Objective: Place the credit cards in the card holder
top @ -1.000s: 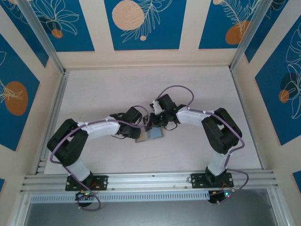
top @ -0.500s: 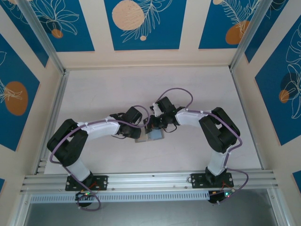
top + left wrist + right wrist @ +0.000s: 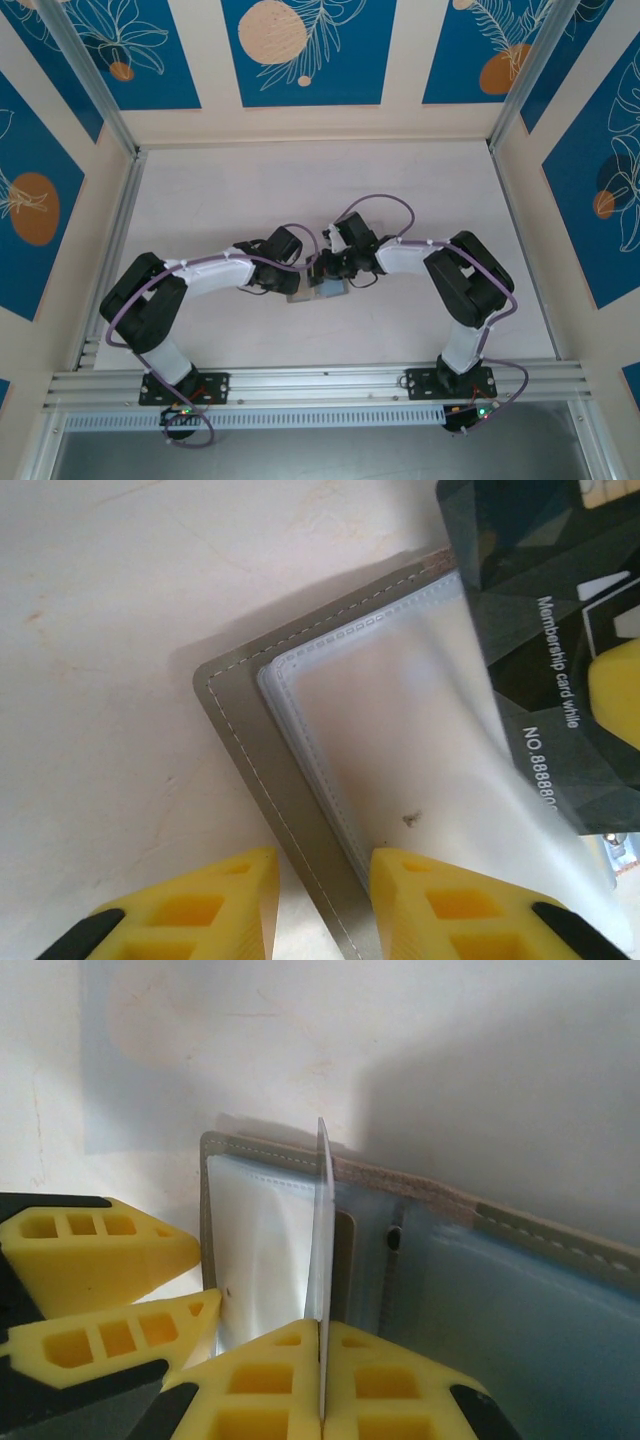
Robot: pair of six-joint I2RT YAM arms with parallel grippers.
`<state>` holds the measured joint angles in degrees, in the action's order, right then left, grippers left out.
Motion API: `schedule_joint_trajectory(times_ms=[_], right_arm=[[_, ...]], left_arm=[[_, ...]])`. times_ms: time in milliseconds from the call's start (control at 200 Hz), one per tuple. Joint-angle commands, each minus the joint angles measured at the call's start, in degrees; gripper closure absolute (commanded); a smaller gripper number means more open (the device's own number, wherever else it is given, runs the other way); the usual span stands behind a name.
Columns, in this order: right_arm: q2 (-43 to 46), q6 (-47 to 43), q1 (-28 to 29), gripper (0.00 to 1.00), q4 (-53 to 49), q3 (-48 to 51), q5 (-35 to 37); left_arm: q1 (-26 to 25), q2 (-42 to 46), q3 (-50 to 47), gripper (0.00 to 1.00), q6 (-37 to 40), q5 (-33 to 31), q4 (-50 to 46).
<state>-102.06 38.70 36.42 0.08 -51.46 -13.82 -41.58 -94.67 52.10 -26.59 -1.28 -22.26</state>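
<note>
Pale surface, enclosed by cream walls with blue patterned panels. Both my arms meet near its middle, over the card holder.

Holder: it lies opened flat on the surface, grey cover underneath, clear pockets facing up.

Left pincer: roughly half open, nothing clamped. Its two fingertips stand astride the holder's grey border, one over bare surface, the other over the clear pocket. I judge that it is steadying the holder rather than gripping it. Whether the tips actually press on it I cannot tell.

Right pincer: closed tight on a black card printed as a membership card, pinched by one edge. From my right wrist the card is seen edge-on and upright, its free end reaching over the open holder. From my left wrist it overlaps the far side of the clear pocket. Whether its leading edge has entered a pocket mouth I cannot tell.

Progress: insertion of this card is in hand but not complete, since most of the card sits outside the pocket. The pocket on the right pincer's side looks bluish, possibly a card already lodged, but this is unconfirmed. Remaining, in my judgement: seat this card, release it, then file any others. How many are left I cannot tell.
</note>
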Motion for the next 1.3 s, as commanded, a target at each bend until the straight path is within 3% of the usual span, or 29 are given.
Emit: schedule_joint_trajectory(times_ms=[0,735,1295], right_arm=[[0.9,1.1,-0.2,1.0,-5.7,2.7,5.2],[-3.5,10.0,1.5,1.0,3.7,5.9,-0.7],[-3.2,9.1,2.0,1.0,2.1,10.3,-0.3]], left_arm=[[0.3,-2.9,-2.0,0.7,-0.1,-0.7,-2.3],[0.3,-3.2,-1.7,0.7,0.0,-0.3,-2.5],[0.3,-3.4,-1.4,0.7,0.3,-0.3,-2.7]])
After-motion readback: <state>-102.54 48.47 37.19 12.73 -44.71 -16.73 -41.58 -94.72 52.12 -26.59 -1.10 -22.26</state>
